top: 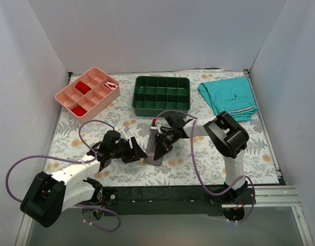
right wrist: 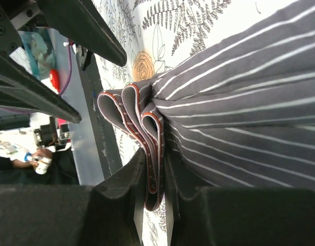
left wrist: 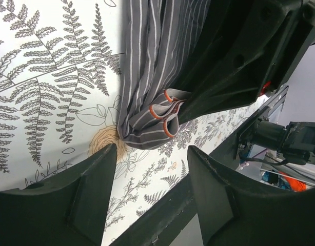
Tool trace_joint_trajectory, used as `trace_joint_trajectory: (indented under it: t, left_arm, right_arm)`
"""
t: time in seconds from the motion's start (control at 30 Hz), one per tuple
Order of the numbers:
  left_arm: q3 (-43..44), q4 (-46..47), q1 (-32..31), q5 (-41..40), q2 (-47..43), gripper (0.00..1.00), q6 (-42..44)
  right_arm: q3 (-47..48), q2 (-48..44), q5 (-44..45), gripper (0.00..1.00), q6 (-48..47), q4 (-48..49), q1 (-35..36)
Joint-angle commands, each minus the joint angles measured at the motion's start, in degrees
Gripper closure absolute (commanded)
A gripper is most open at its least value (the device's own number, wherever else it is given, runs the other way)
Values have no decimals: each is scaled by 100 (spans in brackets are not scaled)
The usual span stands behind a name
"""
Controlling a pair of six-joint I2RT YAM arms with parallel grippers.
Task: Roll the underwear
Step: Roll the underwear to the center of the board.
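The underwear (top: 152, 137) is a narrow bunched strip of grey pinstriped cloth lying on the floral mat between the two arms. My right gripper (right wrist: 157, 159) is shut on its folded, red-edged hem (right wrist: 147, 128), which fans out in several layers above the pinched spot. The left gripper (left wrist: 152, 154) is open just short of that same end of the underwear (left wrist: 147, 77), with only floral mat between its fingers. In the top view the left gripper (top: 138, 152) and right gripper (top: 160, 148) face each other closely across the near end of the cloth.
A pink divided tray (top: 88, 91) sits at the back left and a green divided tray (top: 161, 95) at the back centre. Folded teal shorts (top: 228, 98) lie at the back right. The black base rail (top: 168, 193) runs along the near edge.
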Motion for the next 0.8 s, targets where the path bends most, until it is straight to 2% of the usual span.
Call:
trace_joint_trajectory:
  t: [0.0,0.17,0.2,0.53,0.77]
  left_arm:
    - [-88,189,-18,-77,158,45,170]
    - [-106,189,-27,-201,316,46,179]
    - [-106,433,-36,-218,351,46,170]
    - [281,620,-89,-499,1309,51,241]
    - [316,409,-176,-728,1705,56,232]
  right_arm:
    - [171,222,42,96,-48,-216,-122]
    - [197,275,-46,96,-48,-234,-140]
    - [197,275,-63,96,-48,-234,-149]
    - [224,301,-108,95,-57,-242,-149]
    - [83,-119,226,82,-48,-138,-140]
